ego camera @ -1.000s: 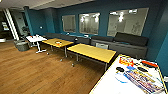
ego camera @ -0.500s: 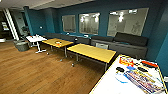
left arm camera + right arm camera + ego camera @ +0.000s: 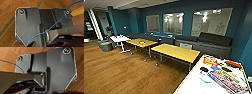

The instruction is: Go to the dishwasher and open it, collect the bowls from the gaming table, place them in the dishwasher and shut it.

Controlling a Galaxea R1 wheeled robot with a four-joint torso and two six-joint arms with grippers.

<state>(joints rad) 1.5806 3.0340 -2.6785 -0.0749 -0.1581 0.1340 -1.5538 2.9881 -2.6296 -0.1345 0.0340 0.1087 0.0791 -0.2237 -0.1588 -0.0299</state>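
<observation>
The dishwasher is out of view; the gaming table and the bowls are in view. In the head view I face a lounge with teal walls and a wooden floor (image 3: 121,72). A small orange and white object (image 3: 142,43) lies on the far yellow table (image 3: 134,41); I cannot tell what it is. Under my left wrist lies wooden floor (image 3: 7,18), with a yellow table edge (image 3: 78,11) close by. My right wrist also hangs over wooden floor (image 3: 10,54).
A second yellow table (image 3: 176,52) stands ahead, and a dark sofa (image 3: 204,42) runs along the back wall. A small white table (image 3: 120,38) and a grey seat (image 3: 106,45) stand at the left. The white gaming table (image 3: 201,85) with colourful items is at the near right.
</observation>
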